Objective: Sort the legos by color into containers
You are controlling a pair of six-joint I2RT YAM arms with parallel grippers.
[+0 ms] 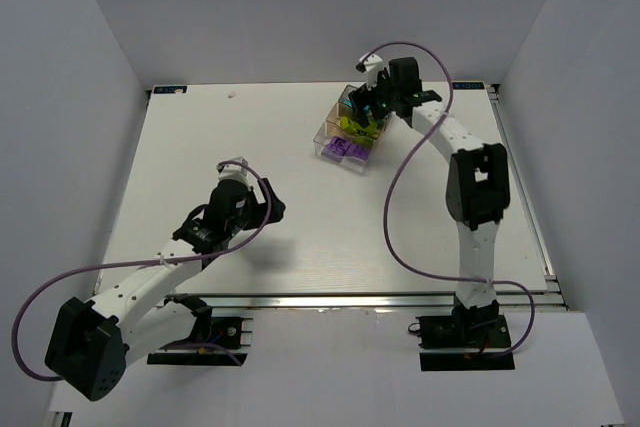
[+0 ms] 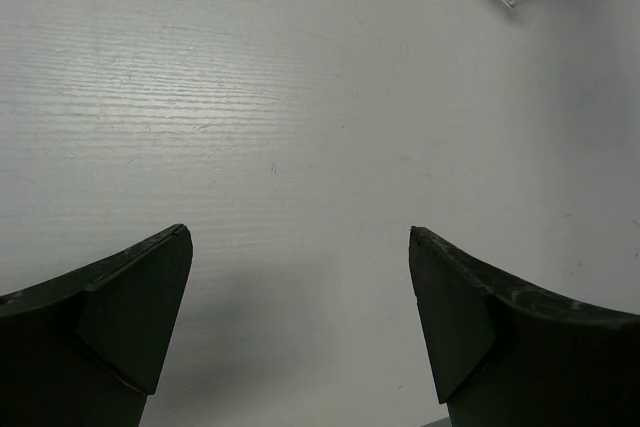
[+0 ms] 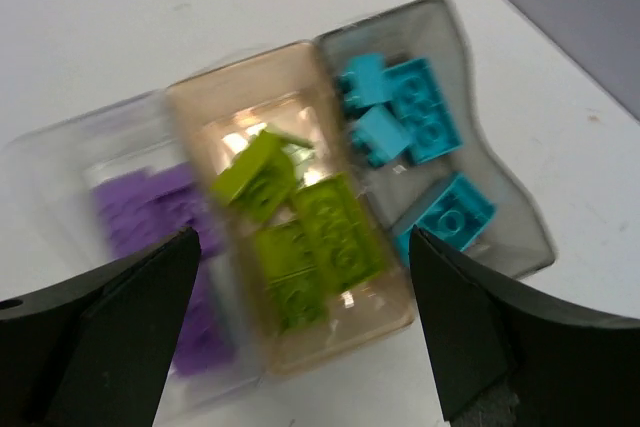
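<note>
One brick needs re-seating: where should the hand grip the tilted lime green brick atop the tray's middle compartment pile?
Grip the tilted lime green plastic brick across its two long sides, coming from above. It lies uppermost on the other lime green bricks in the middle compartment of the clear plastic tray, whose walls would likely block a sideways approach.

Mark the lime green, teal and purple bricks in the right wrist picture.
lime green bricks (image 3: 330, 232), right wrist view, studded top of the largest brick.
teal bricks (image 3: 425, 112), right wrist view, top of the upper brick.
purple bricks (image 3: 140, 209), right wrist view, blurred upper face.
</note>
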